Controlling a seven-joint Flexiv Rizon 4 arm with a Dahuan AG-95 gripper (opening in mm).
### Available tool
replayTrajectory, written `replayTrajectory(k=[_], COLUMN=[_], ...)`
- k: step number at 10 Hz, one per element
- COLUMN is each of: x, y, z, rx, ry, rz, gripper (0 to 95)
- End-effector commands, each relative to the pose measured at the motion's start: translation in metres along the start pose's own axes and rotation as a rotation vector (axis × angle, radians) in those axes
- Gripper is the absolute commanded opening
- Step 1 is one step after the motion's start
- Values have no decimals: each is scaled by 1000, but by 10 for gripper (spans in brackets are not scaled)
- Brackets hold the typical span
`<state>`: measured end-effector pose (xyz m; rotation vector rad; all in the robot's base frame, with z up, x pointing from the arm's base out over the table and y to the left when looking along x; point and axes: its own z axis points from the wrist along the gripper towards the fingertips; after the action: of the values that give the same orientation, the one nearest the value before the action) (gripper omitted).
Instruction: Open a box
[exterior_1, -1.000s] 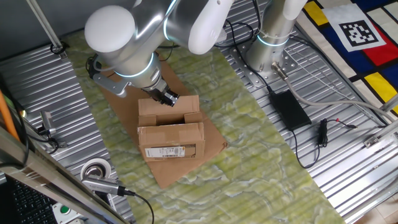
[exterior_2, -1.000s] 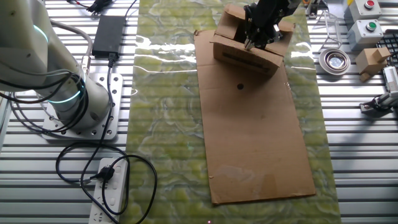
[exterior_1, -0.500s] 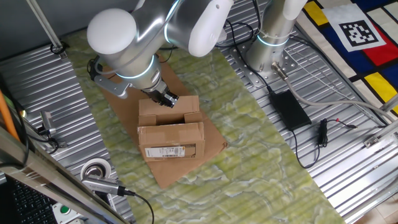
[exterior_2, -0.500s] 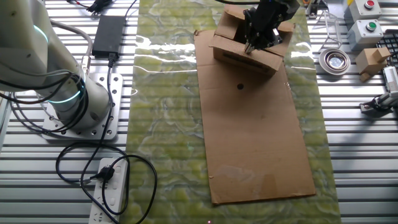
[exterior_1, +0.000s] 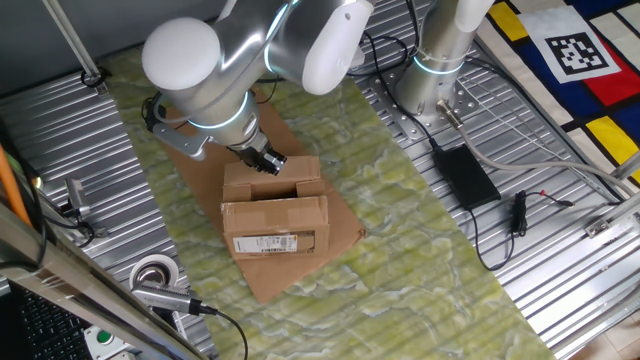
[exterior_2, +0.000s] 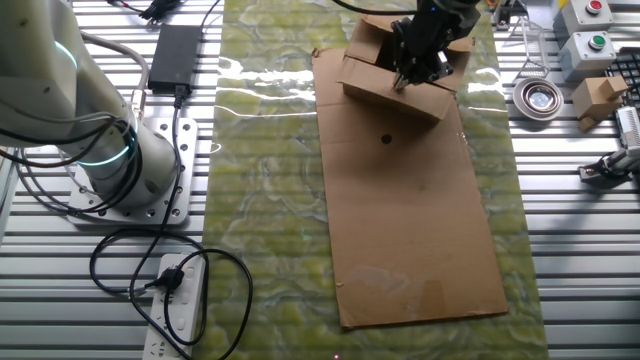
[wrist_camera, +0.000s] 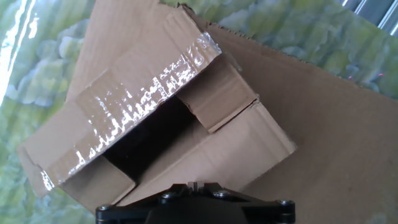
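Cardboard box (exterior_1: 272, 215) flap under the tool (exterior_1: 268, 160); tool's closed.

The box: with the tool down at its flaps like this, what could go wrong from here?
1. The box stands loose on the cardboard sheet, nothing holding it, so a push from the tool could slide or tip it instead of folding a flap.
2. The taped flap partly covers the opening and might spring back.
3. Tool fingertips show only at the bottom edge of the hand view, so contact is hard to confirm.
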<state>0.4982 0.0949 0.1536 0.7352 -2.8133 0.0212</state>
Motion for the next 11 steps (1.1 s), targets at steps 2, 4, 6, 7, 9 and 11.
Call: replayTrajectory(k=[2,4,6,7,9,11], x=[-3,-8,-11,-12,-12,-12], y=[1,6,8,9,10,10], z=[2,3,4,5,5,5], rx=[-2,-2,-1,-1,-1,-3], ry=[-2,-2,-2,-2,-3,-8], rz=[13,33,46,57,81,128], gripper=[0,0,0,0,0,0])
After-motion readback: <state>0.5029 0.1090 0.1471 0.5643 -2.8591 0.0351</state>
